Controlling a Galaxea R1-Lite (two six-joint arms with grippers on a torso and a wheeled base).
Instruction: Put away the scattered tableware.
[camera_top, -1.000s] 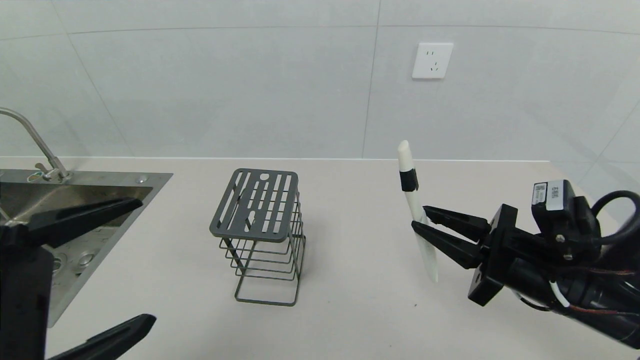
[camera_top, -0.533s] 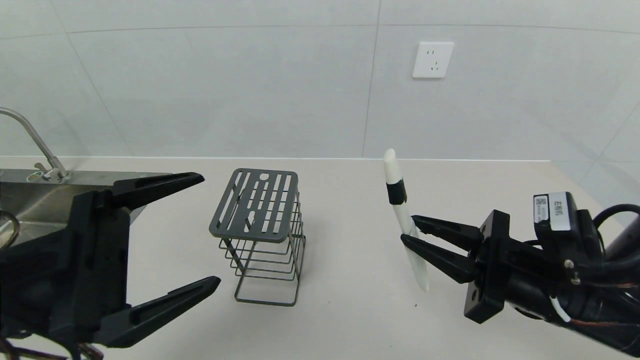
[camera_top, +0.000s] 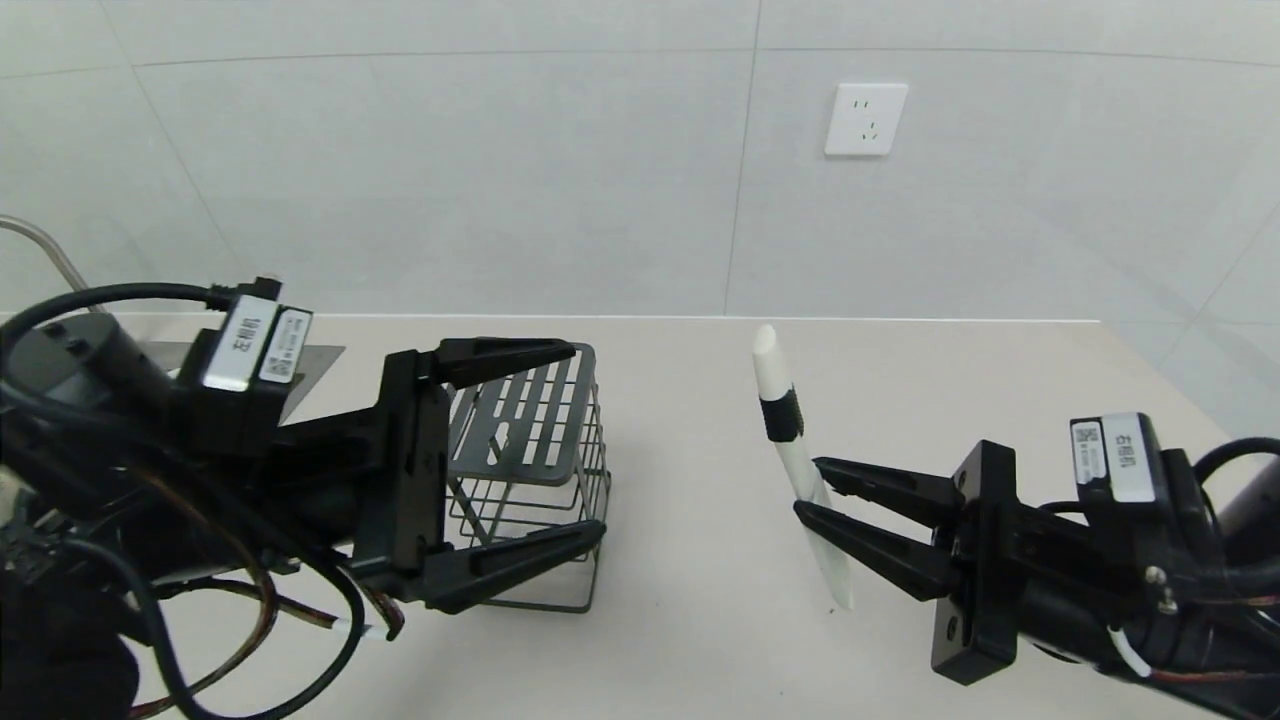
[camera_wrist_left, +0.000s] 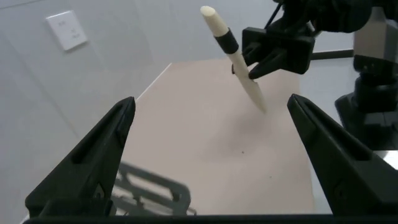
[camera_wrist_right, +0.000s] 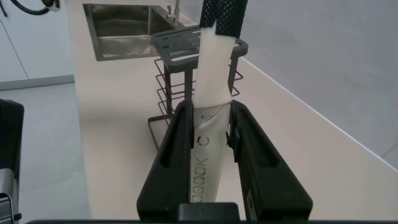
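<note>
A white knife (camera_top: 793, 452) with a black band near its upper end stands almost upright, tip down and leaning slightly. It is clamped mid-length in the right claw (camera_top: 806, 488), over the counter (camera_top: 700, 640). Well apart from it, a grey wire rack (camera_top: 530, 425) with a slotted top stands on the counter.

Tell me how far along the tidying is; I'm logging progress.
Done: nothing sits in the rack yet. In hand: the right claw grips the knife, tilted, apart from the rack; the left claw is open at the rack. Left: getting the knife into a rack slot.
</note>
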